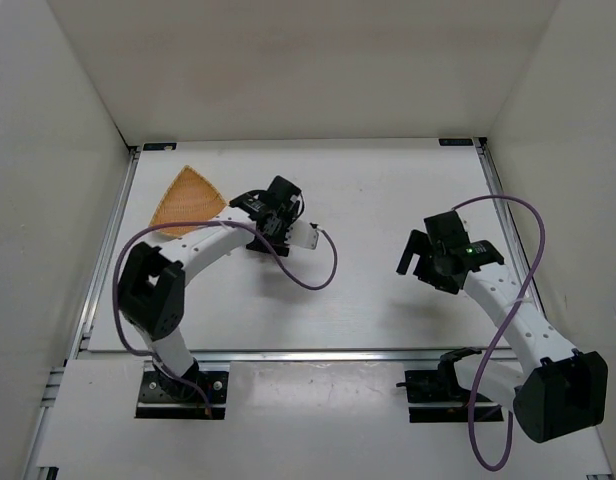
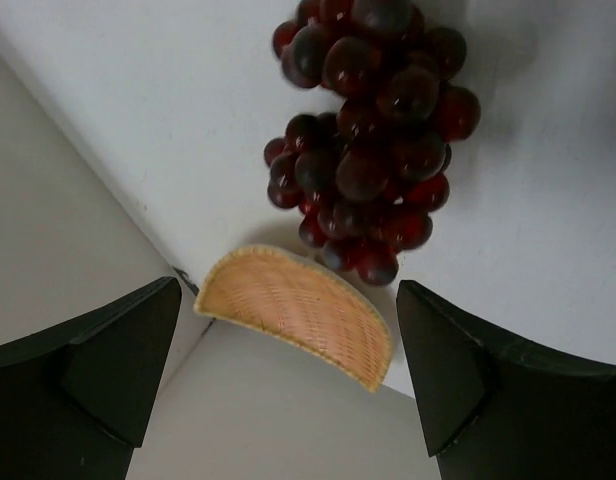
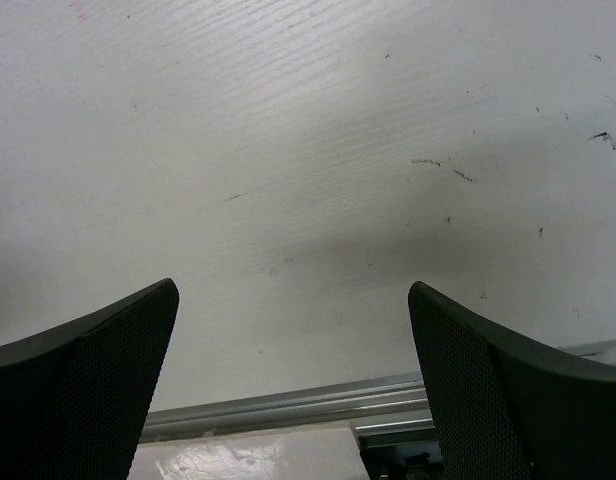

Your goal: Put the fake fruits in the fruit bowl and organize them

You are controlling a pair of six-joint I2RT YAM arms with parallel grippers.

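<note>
Plastic grapes — likely light, knobbly, slippery; my left gripper stands wide, empty — best pinched across the cluster's middle.

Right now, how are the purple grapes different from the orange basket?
The grapes are dark red-purple and shiny; the basket is orange-tan and dull. The grapes are a knobbly bunch of little balls; the basket is a shallow woven dish with ribbed lines. The grapes lie outside the basket, which holds nothing. Both rest on the white table, close beside each other.
</note>
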